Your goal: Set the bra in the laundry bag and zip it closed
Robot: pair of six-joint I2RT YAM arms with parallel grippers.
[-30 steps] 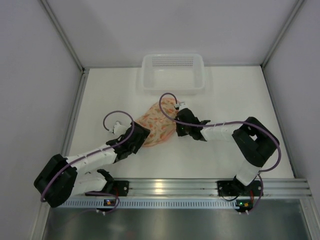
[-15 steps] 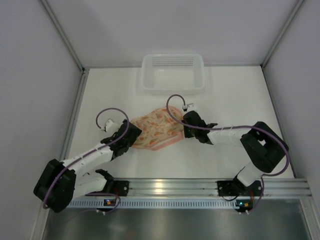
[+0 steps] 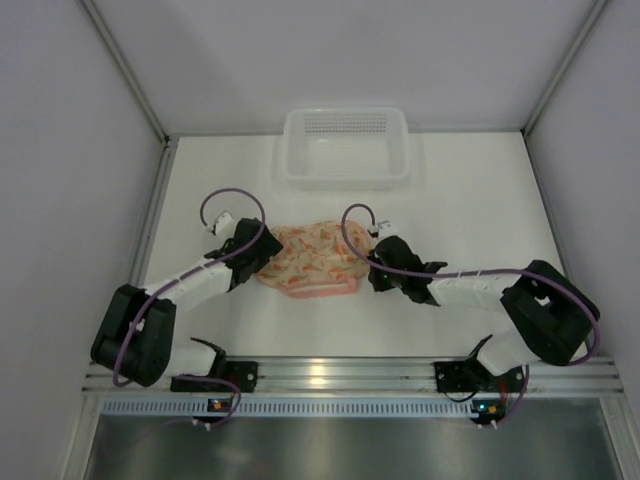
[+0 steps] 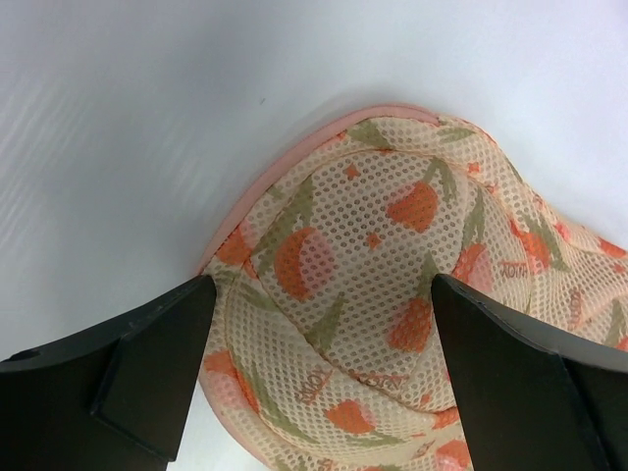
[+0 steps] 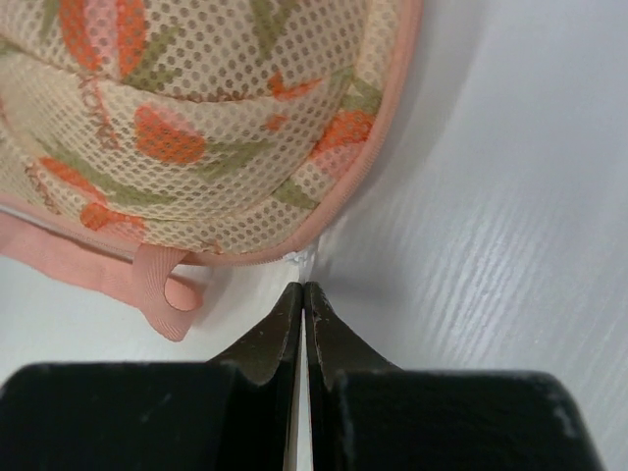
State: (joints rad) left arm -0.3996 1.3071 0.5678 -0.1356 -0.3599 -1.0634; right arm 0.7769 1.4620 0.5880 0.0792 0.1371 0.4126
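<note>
The white desk (image 3: 470, 200) carries everything, walled in by pale panels on three sides. At the middle of its far edge stands a white slotted plastic basket (image 3: 292, 150), rectangular, with its long side along that edge.

Near the middle of the desk, well apart from the basket and closer to the near edge, lies the pale pink clamshell laundry bag (image 3: 310, 265), printed with orange and green shapes and edged in coral trim. It lies flat with its long side running left to right, between the two arms. Both wrist views show its mesh panels domed upward (image 4: 392, 265) (image 5: 196, 118).

The left hand (image 3: 255, 262) is at the bag's left end. It is released, its jaws spread wide, and in its own view (image 4: 322, 285) the two black fingers (image 4: 147, 373) stand either side of the rounded mesh cup. Whether they touch the fabric I cannot tell.

The right hand (image 3: 375, 270) is at the bag's right end. It is clenched, jaws pressed together (image 5: 303, 294), with the tips just at the coral trim. A tiny white bit (image 5: 297, 258) sits right at the tips; whether it is pinched I cannot tell.

Just left of those tips a coral fabric loop (image 5: 162, 294) pokes out from the bag's edge onto the desk.
</note>
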